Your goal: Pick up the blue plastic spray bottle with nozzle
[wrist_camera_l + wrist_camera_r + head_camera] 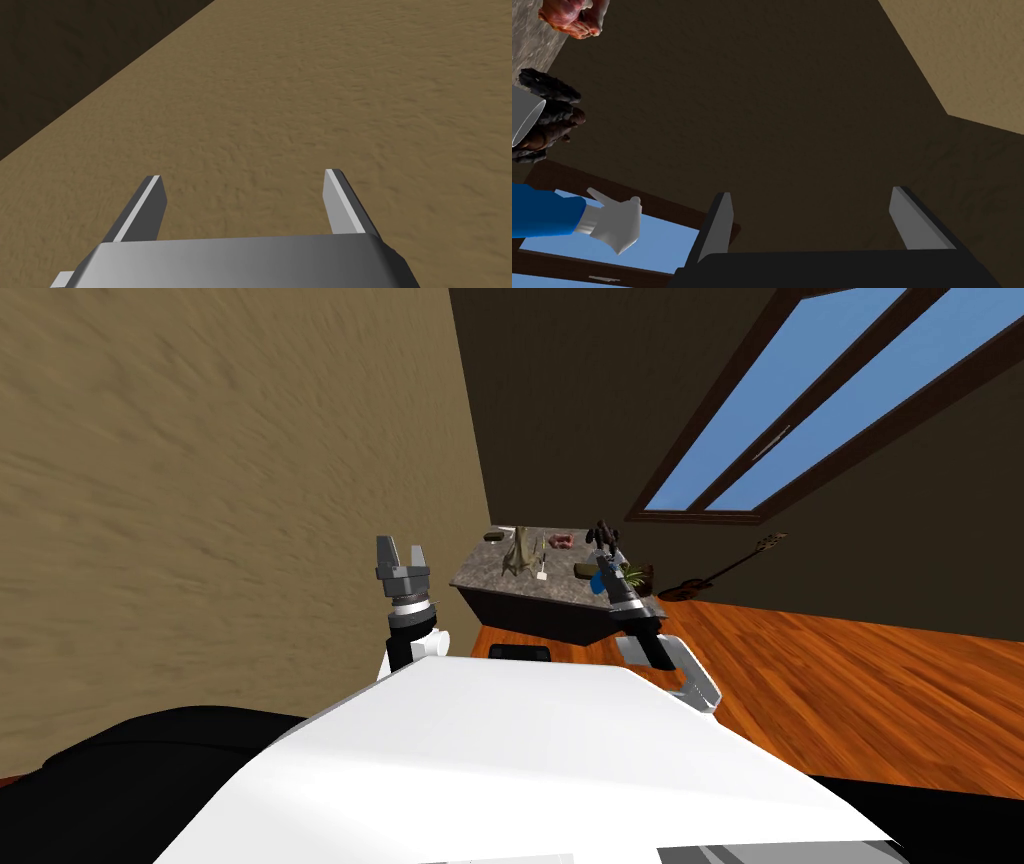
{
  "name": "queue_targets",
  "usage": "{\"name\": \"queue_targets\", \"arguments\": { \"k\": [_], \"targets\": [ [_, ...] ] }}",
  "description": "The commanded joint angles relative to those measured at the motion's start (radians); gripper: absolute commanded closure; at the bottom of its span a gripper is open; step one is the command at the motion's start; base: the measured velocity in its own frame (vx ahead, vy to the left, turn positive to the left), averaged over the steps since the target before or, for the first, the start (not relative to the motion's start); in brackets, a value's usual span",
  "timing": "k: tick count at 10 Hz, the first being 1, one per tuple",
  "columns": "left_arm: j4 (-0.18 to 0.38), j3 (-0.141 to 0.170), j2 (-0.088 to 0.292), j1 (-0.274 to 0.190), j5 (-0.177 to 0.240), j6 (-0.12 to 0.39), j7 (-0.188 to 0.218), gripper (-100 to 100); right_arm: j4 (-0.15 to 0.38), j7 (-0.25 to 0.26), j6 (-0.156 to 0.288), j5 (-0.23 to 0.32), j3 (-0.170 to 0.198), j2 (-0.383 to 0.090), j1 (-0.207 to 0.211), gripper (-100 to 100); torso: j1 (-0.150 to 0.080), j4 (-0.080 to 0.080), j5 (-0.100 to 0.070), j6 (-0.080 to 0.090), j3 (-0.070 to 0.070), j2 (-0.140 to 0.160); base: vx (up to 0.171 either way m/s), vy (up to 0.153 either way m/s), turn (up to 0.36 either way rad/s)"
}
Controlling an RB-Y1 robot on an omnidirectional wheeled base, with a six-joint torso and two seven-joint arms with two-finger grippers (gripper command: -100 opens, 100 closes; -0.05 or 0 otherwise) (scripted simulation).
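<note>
While the right gripper [809, 195] is hanging wide open, clasping nothing, the blue spray bottle [542, 217] is sitting just beside it at the table [480, 568] edge; left gripper [242, 175] gaping likewise.

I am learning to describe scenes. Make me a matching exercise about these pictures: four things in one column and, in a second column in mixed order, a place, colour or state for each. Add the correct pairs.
Things
1. spray bottle
2. left hand
3. guitar
4. right hand

Descriptions
A. leans upright on the wooden floor
B. open, held up to the left of the table
C. blue body, white nozzle
D. open, beside the spray bottle, not around it

Pairs: 1-C, 2-B, 3-A, 4-D
</note>
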Motion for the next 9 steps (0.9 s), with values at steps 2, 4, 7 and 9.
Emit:
{"name": "queue_targets", "arguments": {
  "k": [2, 4, 7, 9],
  "targets": [
    [0.000, 0.000, 0.000, 0.000, 0.000, 0.000, 0.000, 0, 0.058, 0.041, 0.030, 0.033, 0.000, -0.061, -0.012, -100, 0.000, 0.000, 0.000, 0.000, 0.000, 0.000, -0.053, -0.002, 0.022],
    [0.000, 0.000, 0.000, 0.000, 0.000, 0.000, 0.000, 0, 0.094, 0.064, 0.050, 0.056, -0.002, -0.104, -0.014, -100, 0.001, 0.000, 0.000, 0.000, 0.000, 0.000, -0.039, 0.012, 0.019],
    [0.000, 0.000, 0.000, 0.000, 0.000, 0.000, 0.000, 0, 0.140, 0.090, 0.079, 0.090, -0.010, -0.157, -0.007, -100, 0.002, 0.000, 0.000, 0.000, -0.001, -0.002, -0.016, 0.015, 0.017],
    [0.000, 0.000, 0.000, 0.000, 0.000, 0.000, 0.000, 0, 0.188, 0.112, 0.118, 0.137, -0.033, -0.208, 0.023, -100, 0.002, -0.001, 0.001, 0.000, -0.002, -0.004, 0.019, 0.032, 0.043]
  ]
}}
